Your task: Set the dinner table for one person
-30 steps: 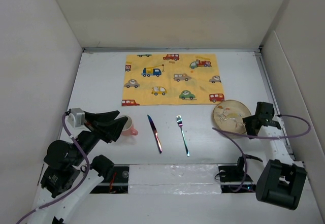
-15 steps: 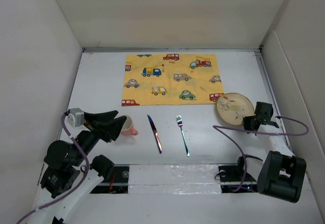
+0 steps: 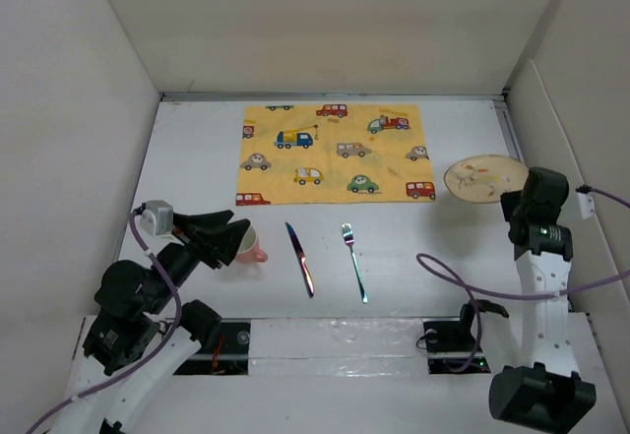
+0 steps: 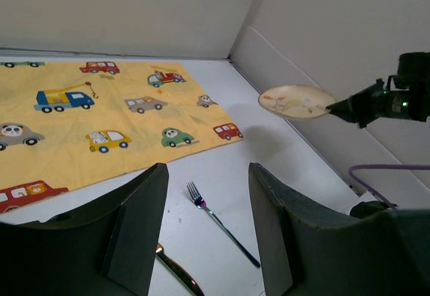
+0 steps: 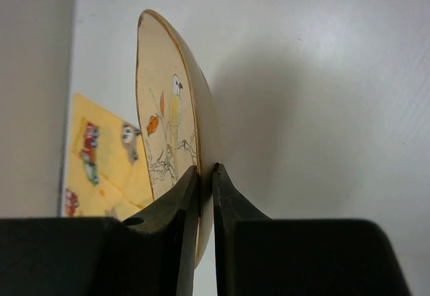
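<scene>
Left pincer: your left gripper (image 4: 206, 172) is hovering with fingers partly open, just beside the small pink cup (image 3: 248, 243).
Cutlery: the iridescent metal knife (image 3: 300, 259) and fork (image 3: 354, 262) are lying side by side.
Right pincer: your right gripper (image 5: 206, 168) is pinching the rim of the round beige bird-painted plate (image 3: 484, 176), holding it aloft.
Table: the large white matte dinner table (image 3: 197, 158) is carrying the yellow vehicle-print cloth mat (image 3: 335, 154), left of the plate.

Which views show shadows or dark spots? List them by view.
Left wrist view: the plate, held in the air, throws a soft shadow on the dinner table. Right wrist view: the right gripper is a dark silhouette, the plate sharp. Top external view: even, soft light.
</scene>
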Controlling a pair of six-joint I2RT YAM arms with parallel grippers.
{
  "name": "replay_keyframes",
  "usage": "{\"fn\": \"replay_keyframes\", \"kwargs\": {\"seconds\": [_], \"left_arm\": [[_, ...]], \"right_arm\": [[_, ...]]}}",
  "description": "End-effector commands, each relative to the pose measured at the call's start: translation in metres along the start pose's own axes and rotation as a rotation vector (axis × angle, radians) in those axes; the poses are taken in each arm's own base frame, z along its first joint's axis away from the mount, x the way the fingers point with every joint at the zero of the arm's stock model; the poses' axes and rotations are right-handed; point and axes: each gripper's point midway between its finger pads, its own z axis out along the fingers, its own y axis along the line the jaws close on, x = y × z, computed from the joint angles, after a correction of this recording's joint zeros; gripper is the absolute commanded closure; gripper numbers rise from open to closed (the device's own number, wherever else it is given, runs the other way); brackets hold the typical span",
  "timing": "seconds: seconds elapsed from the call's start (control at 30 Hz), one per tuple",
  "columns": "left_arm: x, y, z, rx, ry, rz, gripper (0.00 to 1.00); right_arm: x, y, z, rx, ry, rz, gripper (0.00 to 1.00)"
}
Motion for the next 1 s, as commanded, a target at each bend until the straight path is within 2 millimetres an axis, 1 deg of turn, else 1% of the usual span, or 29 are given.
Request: {"fn": "replay_keyframes", "kwargs": {"seconds": [0.0,0.03,0.07,0.1,0.13,0.17,0.2,0.23,0.27,0.3,0.33,0.37,0.4,0.43,0.47,0.5,0.53,0.57,0.6,0.63,0.67,0.7,0.73,0.77,0.8,0.83,0.87,0.9,0.97], "left_arm": [[0.0,0.003,0.016,-0.015,0.011,0.003,0.54],[0.0,0.003,0.016,-0.016,0.011,0.003,0.54],[0.001,0.003,0.02,-0.021,0.022,0.001,0.54],[-0.001,0.003,0.021,-0.021,0.022,-0.002,0.55],[-0.002,0.005,0.023,-0.035,0.021,-0.004,0.55],[-0.003,0.005,0.027,-0.043,0.026,-0.009,0.55],[-0.005,0.006,0.029,-0.054,0.024,-0.008,0.55],[-0.01,0.005,0.029,-0.056,0.018,-0.011,0.56],[-0.007,0.008,0.034,-0.072,0.035,-0.012,0.56],[-0.009,0.011,0.036,-0.093,0.027,-0.013,0.56],[-0.01,0.013,0.039,-0.104,0.03,-0.014,0.56],[-0.004,0.016,0.045,-0.119,0.062,-0.014,0.56],[-0.007,0.028,0.048,-0.188,0.048,-0.01,0.56],[-0.007,0.039,0.054,-0.256,0.059,-0.006,0.56],[-0.001,0.043,0.06,-0.269,0.084,-0.004,0.56],[0.001,0.054,0.061,-0.335,0.093,0.003,0.57],[-0.001,0.059,0.064,-0.368,0.096,0.008,0.57],[0.006,0.068,0.069,-0.41,0.128,0.018,0.59],[0.004,0.075,0.07,-0.455,0.123,0.029,0.59],[0.004,0.079,0.071,-0.472,0.124,0.037,0.59],[0.002,0.081,0.074,-0.482,0.111,0.043,0.59],[-0.001,0.084,0.075,-0.494,0.092,0.051,0.59],[0.004,0.088,0.075,-0.501,0.097,0.072,0.59],[-0.001,0.091,0.074,-0.506,0.068,0.075,0.6],[0.001,0.094,0.072,-0.522,0.065,0.078,0.6],[0.006,0.098,0.07,-0.533,0.072,0.082,0.6],[0.007,0.1,0.067,-0.54,0.069,0.083,0.6],[0.01,0.104,0.066,-0.558,0.069,0.087,0.6],[0.014,0.107,0.065,-0.572,0.079,0.09,0.6]], "right_arm": [[-0.005,0.12,-0.046,-0.475,0.063,-0.094,1.0],[-0.005,0.12,-0.046,-0.477,0.065,-0.094,1.0],[0.009,0.13,-0.043,-0.511,0.108,-0.132,1.0],[0.027,0.14,-0.048,-0.573,0.174,-0.162,1.0],[0.044,0.162,-0.06,-0.678,0.204,-0.19,1.0],[0.056,0.172,-0.065,-0.727,0.229,-0.214,1.0],[0.076,0.179,-0.062,-0.753,0.29,-0.24,1.0],[0.091,0.198,-0.075,-0.847,0.319,-0.256,1.0],[0.1,0.215,-0.083,-0.927,0.335,-0.26,1.0],[0.128,0.22,-0.076,-0.956,0.424,-0.293,1.0],[0.131,0.243,-0.088,-1.058,0.419,-0.291,1.0],[0.149,0.252,-0.095,-1.108,0.453,-0.328,1.0],[0.176,0.254,-0.075,-1.089,0.505,-0.364,1.0],[0.188,0.277,-0.073,-1.134,0.498,-0.392,1.0],[0.188,0.277,-0.072,-1.137,0.492,-0.402,1.0],[0.195,0.285,-0.071,-1.184,0.506,-0.41,1.0],[0.215,0.284,-0.052,-1.171,0.546,-0.417,1.0],[0.218,0.293,-0.053,-1.2,0.563,-0.385,1.0],[0.225,0.298,-0.051,-1.228,0.587,-0.38,1.0],[0.242,0.297,-0.033,-1.223,0.619,-0.38,1.0],[0.244,0.308,-0.035,-1.252,0.634,-0.367,1.0],[0.252,0.309,-0.032,-1.268,0.666,-0.369,1.0],[0.255,0.315,-0.031,-1.299,0.67,-0.356,1.0],[0.266,0.312,-0.019,-1.279,0.704,-0.338,1.0],[0.266,0.32,-0.02,-1.299,0.702,-0.333,1.0],[0.271,0.32,-0.015,-1.292,0.713,-0.329,1.0],[0.28,0.317,-0.003,-1.267,0.734,-0.322,1.0],[0.282,0.323,-0.004,-1.283,0.748,-0.32,1.0],[0.288,0.324,0.0,-1.278,0.777,-0.299,1.0]]}}
